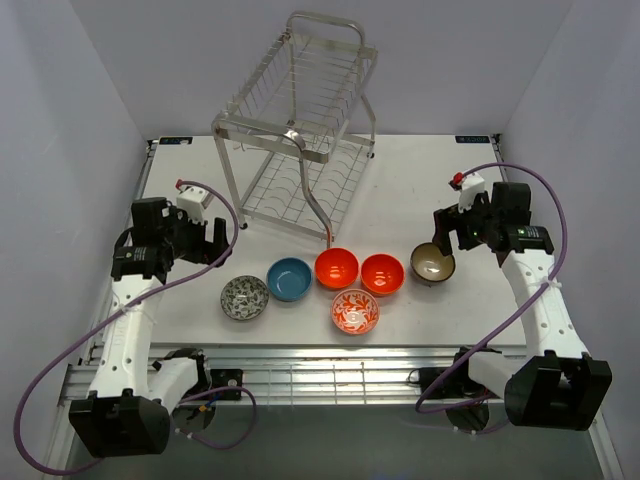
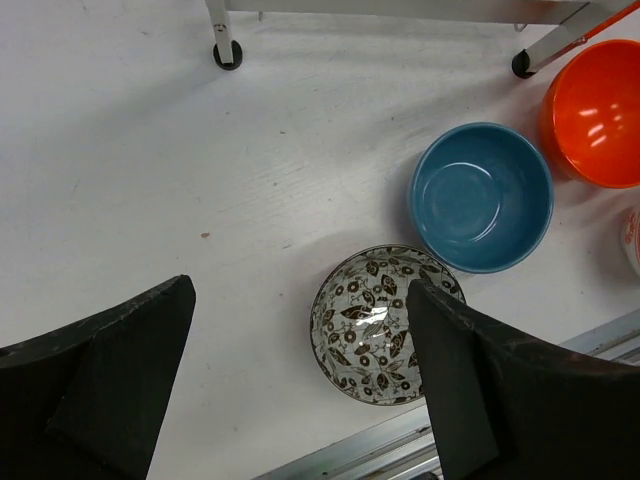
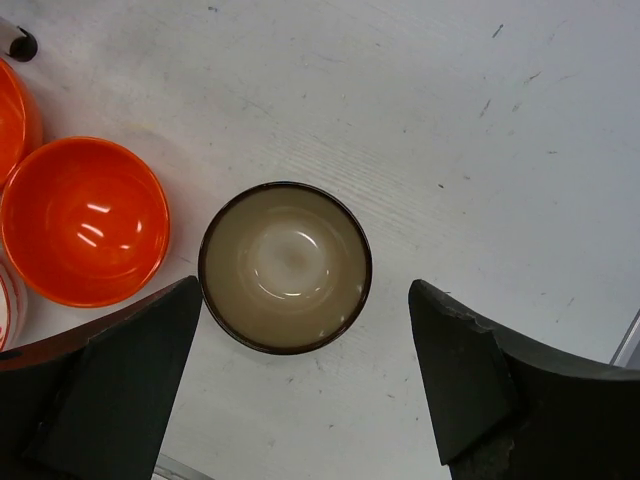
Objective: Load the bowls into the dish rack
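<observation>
Your left claw (image 2: 300,300) gaped wide, empty, above the grey patterned bowl (image 2: 385,322). Your right claw (image 3: 305,290) did likewise, centred over the brown bowl (image 3: 285,266) for an angled grab. Dish rack (image 1: 300,130) stood unloaded at the far side of the table (image 1: 420,190).

I see the tall silver wire dish rack (image 1: 292,135) upright at the back; before it, mouth-up in a row, sit the grey patterned bowl (image 1: 245,298), blue bowl (image 1: 290,279), first orange bowl (image 1: 336,268), second orange bowl (image 1: 382,274) and cream-lined dark brown bowl (image 1: 433,264); the red-and-white bowl (image 1: 355,312) sits nearer me.
</observation>
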`<action>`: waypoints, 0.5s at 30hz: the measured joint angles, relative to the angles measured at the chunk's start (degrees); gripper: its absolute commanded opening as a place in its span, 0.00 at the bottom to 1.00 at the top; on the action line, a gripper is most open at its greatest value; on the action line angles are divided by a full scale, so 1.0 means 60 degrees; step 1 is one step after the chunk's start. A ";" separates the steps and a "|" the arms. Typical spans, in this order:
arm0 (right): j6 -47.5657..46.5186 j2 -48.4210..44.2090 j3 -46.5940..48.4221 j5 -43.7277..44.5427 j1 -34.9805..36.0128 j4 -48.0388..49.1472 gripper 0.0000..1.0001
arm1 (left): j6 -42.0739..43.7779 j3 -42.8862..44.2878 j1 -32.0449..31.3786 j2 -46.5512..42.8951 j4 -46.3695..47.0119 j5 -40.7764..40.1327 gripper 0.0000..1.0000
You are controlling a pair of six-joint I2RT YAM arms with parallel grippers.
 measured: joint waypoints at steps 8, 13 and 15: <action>-0.0007 0.0095 0.0000 -0.0157 0.0000 -0.0186 0.90 | 0.0696 -0.0193 0.0000 0.0131 -0.0251 0.0058 0.98; -0.0007 0.0226 0.0000 -0.0310 0.0000 -0.0211 0.90 | 0.1005 -0.0280 0.0000 0.0146 -0.0342 0.0069 0.98; -0.0007 0.0229 0.0000 -0.0357 0.0000 -0.0229 0.90 | 0.1228 -0.0364 0.0000 0.0153 -0.0404 0.0073 0.98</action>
